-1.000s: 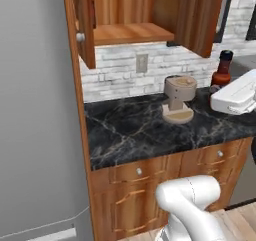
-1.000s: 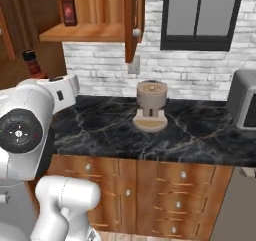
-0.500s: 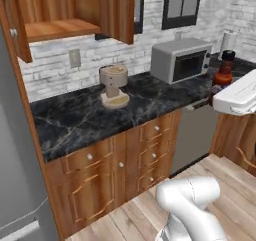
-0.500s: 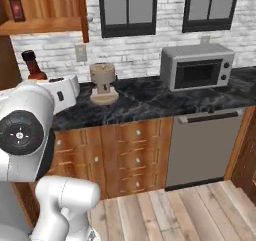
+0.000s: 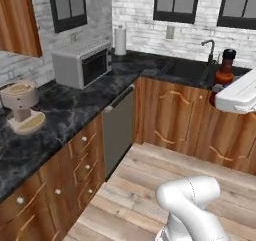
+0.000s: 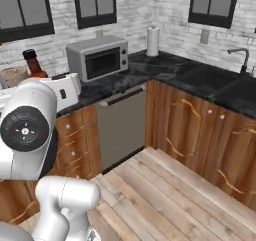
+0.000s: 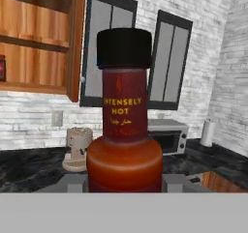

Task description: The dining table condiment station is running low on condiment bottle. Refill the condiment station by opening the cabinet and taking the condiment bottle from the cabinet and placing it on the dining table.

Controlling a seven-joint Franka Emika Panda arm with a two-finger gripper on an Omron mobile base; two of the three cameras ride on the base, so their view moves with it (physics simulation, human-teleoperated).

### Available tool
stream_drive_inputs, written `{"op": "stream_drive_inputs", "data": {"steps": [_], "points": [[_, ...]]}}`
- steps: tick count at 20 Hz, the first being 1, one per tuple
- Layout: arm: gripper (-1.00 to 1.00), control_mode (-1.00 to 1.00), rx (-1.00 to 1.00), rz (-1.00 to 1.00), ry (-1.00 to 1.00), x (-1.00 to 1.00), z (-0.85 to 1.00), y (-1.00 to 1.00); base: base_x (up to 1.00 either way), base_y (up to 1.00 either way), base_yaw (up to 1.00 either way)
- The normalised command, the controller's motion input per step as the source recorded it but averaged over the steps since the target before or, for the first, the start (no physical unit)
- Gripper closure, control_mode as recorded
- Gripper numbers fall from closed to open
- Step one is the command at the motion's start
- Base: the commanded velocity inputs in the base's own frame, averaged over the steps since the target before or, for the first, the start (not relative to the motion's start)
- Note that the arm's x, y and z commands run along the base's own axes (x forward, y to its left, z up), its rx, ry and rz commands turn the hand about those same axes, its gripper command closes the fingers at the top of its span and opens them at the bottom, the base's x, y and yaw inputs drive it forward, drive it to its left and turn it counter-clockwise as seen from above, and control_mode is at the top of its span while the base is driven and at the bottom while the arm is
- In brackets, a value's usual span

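White brick walls with dark-framed windows back a black marble counter point(image 5: 75, 102) that carries a silver microwave point(image 5: 82, 62), a beige coffee grinder point(image 5: 22, 107), a paper towel roll point(image 5: 120, 40) and a corner sink point(image 5: 192, 70). Close before the hand camera the condiment bottle point(image 7: 124, 125) stands upright, black cap on top, its wide base wedged between the gripper point(image 7: 125, 181) fingers, which clamp it from both sides. Behind it hangs the open cabinet point(image 7: 43, 38), its shelf well apart from the bottle; in the base views the bottle sits at the end of the white arm, above the wooden floor point(image 5: 150, 185).

Glossy red-brown glass and a matt black cap are seen on the condiment bottle point(image 7: 124, 130). Behind it, the counter point(image 5: 75, 105) is polished veined black marble, over varnished wood drawers point(image 5: 75, 160).
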Motion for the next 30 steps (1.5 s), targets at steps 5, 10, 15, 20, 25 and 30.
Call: {"op": "stream_drive_inputs", "data": {"steps": [5,10,15,20,25,30], "points": [[1.00,1.00,0.00,0.00,0.00,0.00,0.00,0.00,-0.18,0.00,-0.96],[1.00,1.00,0.00,0.00,0.00,0.00,0.00,0.00,-0.05,0.00,-1.00],[1.00,1.00,0.00,0.00,0.00,0.00,0.00,0.00,0.00,0.00,-1.00],[1.00,1.00,0.00,0.00,0.00,0.00,0.00,0.00,0.00,0.00,-1.00],[1.00,1.00,0.00,0.00,0.00,0.00,0.00,0.00,0.00,0.00,-1.00],[1.00,1.00,0.00,0.00,0.00,0.00,0.00,0.00,0.00,0.00,-1.00]]}}
